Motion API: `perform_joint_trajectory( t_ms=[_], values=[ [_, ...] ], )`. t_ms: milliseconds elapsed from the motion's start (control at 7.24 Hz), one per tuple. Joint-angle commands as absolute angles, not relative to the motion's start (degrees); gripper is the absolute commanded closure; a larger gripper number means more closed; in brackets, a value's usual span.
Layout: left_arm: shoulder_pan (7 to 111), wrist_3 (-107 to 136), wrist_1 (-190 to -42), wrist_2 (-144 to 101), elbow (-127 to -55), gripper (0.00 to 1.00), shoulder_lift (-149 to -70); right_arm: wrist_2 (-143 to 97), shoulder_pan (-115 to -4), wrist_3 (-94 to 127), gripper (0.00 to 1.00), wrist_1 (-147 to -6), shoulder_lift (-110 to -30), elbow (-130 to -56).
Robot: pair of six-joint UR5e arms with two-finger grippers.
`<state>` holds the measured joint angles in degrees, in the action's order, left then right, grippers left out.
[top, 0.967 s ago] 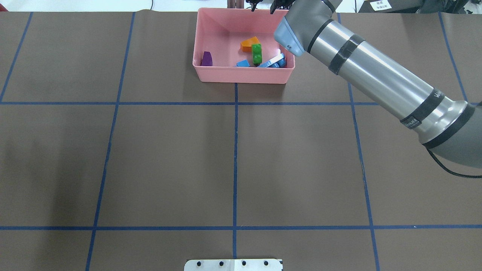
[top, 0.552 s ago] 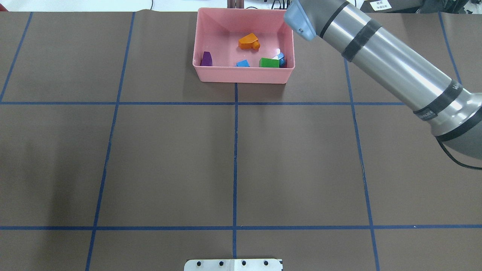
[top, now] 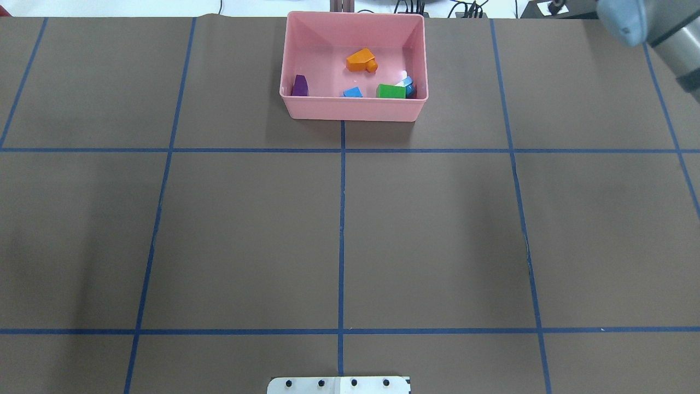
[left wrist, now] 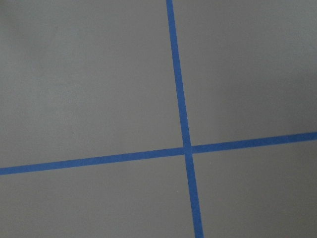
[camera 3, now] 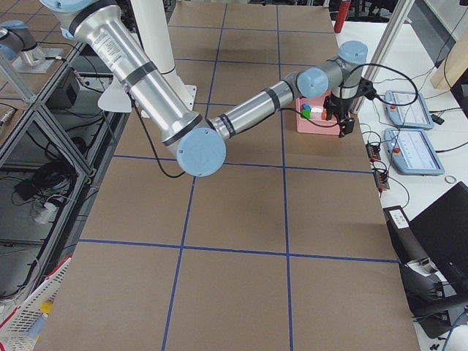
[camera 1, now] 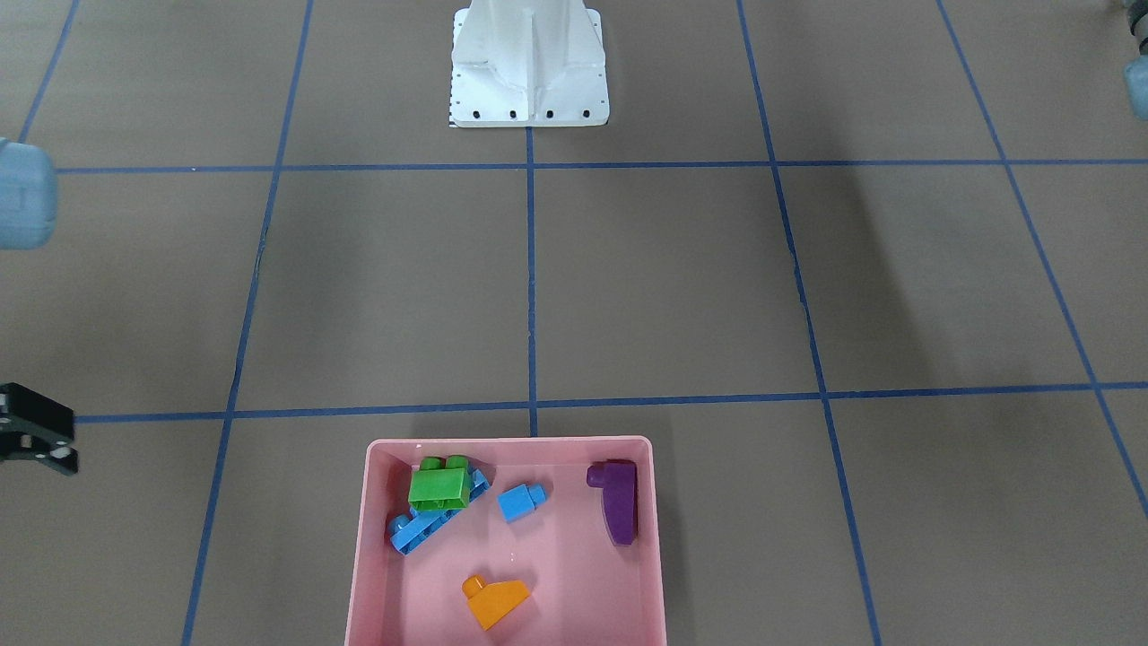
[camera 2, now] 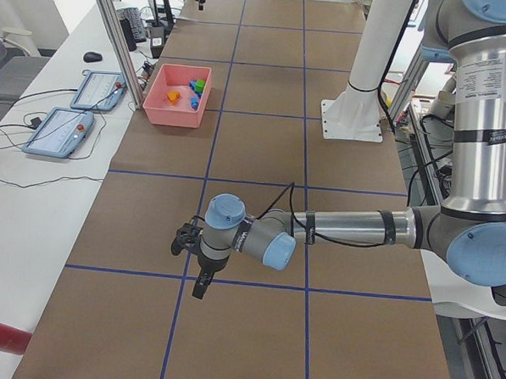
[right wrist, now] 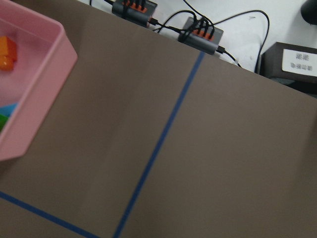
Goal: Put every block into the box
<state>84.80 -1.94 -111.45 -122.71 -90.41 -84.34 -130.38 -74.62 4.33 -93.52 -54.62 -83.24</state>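
Observation:
The pink box [camera 1: 511, 441] stands at the table's far middle [top: 355, 109]. All the blocks lie inside it. The green two-stud brick [camera 1: 439, 484] rests on the long blue bar [camera 1: 408, 534]. The small blue cube [camera 1: 520, 502], the purple curved brick [camera 1: 617, 511] and the orange sloped brick [camera 1: 498, 601] lie apart from each other. My right gripper [camera 1: 36, 440] hangs beside the box, outside it, cut by the view's edge, and is wide open. My left gripper [camera 2: 194, 267] hovers over bare table far from the box, wide open and empty.
The white robot base [camera 1: 529, 72] stands at the near middle edge. Two tablets [camera 2: 61, 133] and cables lie on the side bench beyond the box. Blue tape lines [left wrist: 187, 148] grid the brown table. The right arm [top: 645, 27] crosses the far right corner.
The green brick has come to rest on the long blue bar in the box. My right arm has swung away from above the box towards the right.

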Motion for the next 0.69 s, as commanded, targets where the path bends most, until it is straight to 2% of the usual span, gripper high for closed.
perform_joint_trajectory(
  t_ms=[0,138,276,552],
  values=[
    [88.41,-10.89,-93.42,-122.96,-100.83,0.0,-83.94,-132.53,-81.63,-10.06,0.0,-93.26,-68.58,-87.18],
    [88.42,-10.9,-83.68,-123.13,-107.34,0.0,-83.76,-132.8,-82.35,-10.37,0.0,-93.08,-75.43,-89.01],
    [88.42,-10.81,-78.97,-123.48,-110.1,0.0,-83.67,-132.72,-82.35,-10.55,0.0,-92.47,-78.89,-88.6],
    [88.42,-10.9,-79.01,-131.27,-106.89,0.0,-83.32,-132.98,-84.88,-10.02,0.0,-90.37,-84.35,-88.59]
  ],
)
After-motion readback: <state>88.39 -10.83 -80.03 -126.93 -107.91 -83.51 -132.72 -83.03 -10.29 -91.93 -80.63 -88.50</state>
